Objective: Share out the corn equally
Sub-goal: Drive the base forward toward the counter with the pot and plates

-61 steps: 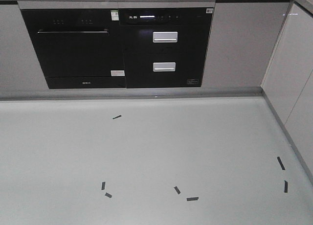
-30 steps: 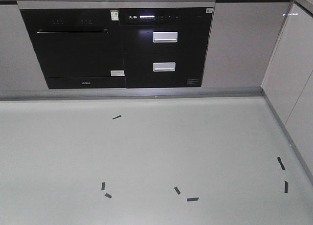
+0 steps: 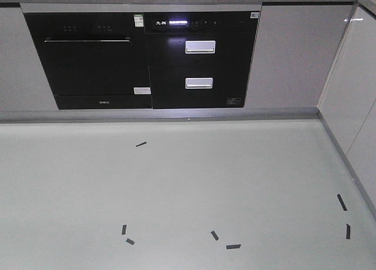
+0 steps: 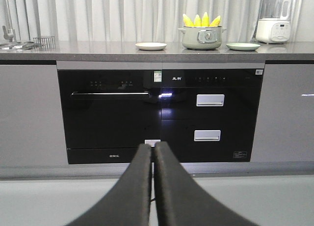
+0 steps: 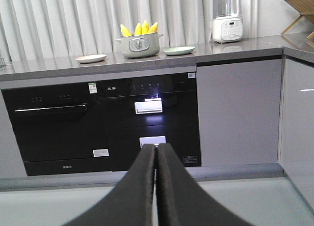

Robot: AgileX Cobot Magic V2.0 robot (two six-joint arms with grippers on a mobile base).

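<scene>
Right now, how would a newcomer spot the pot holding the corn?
Look along the grey countertop above the black appliances. Between a white plate and a green plate stands a grey-green pot; unlike its neighbours, yellow corn cobs stick up from it.

black oven (image 4: 110,120), blender (image 4: 274,17) on cntr (image 4: 98,50), tape bits (image 3: 141,144) on floor (image 3: 235,176)

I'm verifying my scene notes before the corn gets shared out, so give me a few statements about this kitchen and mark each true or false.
1. Four bright-yellow corn cobs stand in the grey-green pot on the grey countertop. True.
2. The round white plate already holds a cob. False: it is bare.
3. A pale green plate lies on the pot's other side from the white plate. True.
4. Both end effectors are open. False: the left end effector and right end effector are shut, holding nothing.
</scene>
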